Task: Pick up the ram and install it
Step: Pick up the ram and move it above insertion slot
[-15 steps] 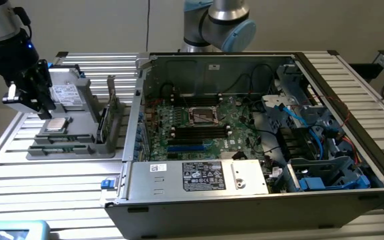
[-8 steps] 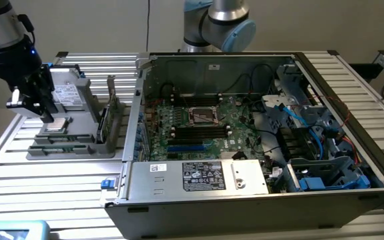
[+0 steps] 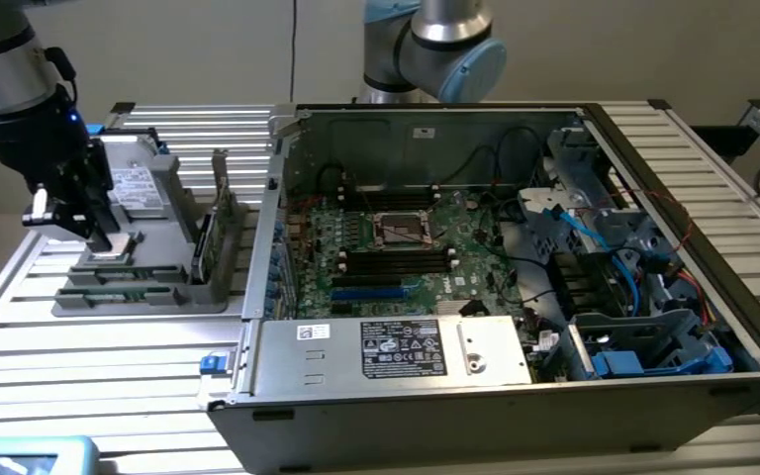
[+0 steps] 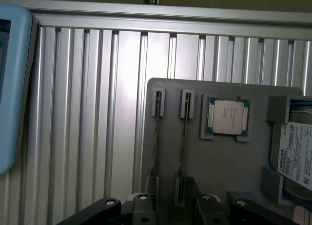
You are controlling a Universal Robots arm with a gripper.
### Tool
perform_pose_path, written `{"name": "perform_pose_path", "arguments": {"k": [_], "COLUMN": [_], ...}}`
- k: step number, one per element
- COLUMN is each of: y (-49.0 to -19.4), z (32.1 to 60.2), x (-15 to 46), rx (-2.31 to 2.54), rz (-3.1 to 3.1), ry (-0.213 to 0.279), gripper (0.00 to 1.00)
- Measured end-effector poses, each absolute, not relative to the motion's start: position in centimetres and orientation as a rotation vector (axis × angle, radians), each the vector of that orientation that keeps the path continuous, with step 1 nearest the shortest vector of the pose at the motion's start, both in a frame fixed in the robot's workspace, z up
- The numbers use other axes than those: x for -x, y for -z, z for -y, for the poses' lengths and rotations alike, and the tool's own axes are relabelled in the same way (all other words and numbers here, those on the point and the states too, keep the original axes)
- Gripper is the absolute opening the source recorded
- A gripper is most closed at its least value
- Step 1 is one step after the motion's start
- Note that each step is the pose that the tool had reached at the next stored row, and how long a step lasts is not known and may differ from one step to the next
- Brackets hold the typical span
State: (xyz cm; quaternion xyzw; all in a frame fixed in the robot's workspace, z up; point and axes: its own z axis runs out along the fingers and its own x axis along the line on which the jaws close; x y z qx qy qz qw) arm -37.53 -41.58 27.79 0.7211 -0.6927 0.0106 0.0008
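Two ram sticks stand edge-up in slots of a grey parts holder (image 4: 165,186): one ram stick (image 4: 183,142) lies nearer the CPU, the other ram stick (image 4: 157,137) nearer the holder's edge. In the wrist view my gripper (image 4: 175,208) is open, its dark fingers (image 4: 141,210) on either side of the line of the stick nearer the CPU, above its end. In the exterior view the gripper (image 3: 96,237) hangs low over the holder (image 3: 142,297), just behind the slotted ram (image 3: 130,274), and touches nothing that I can see.
A CPU (image 4: 227,117) and a hard drive (image 4: 297,159) sit in the same holder. Taller cards (image 3: 218,203) stand at its side. The open computer case (image 3: 261,396) lies to the exterior view's right, with the motherboard (image 3: 459,233) and its black slots (image 3: 394,262). A light blue device (image 4: 12,88) lies nearby.
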Motion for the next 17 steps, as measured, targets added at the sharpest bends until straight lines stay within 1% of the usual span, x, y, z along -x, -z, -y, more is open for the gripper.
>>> {"name": "perform_pose_path", "arguments": {"k": [17], "y": [-25.0], "z": [42.3], "x": [37.4], "rx": [-2.234], "rz": [2.201], "ry": [-0.028], "gripper": [0.36]}}
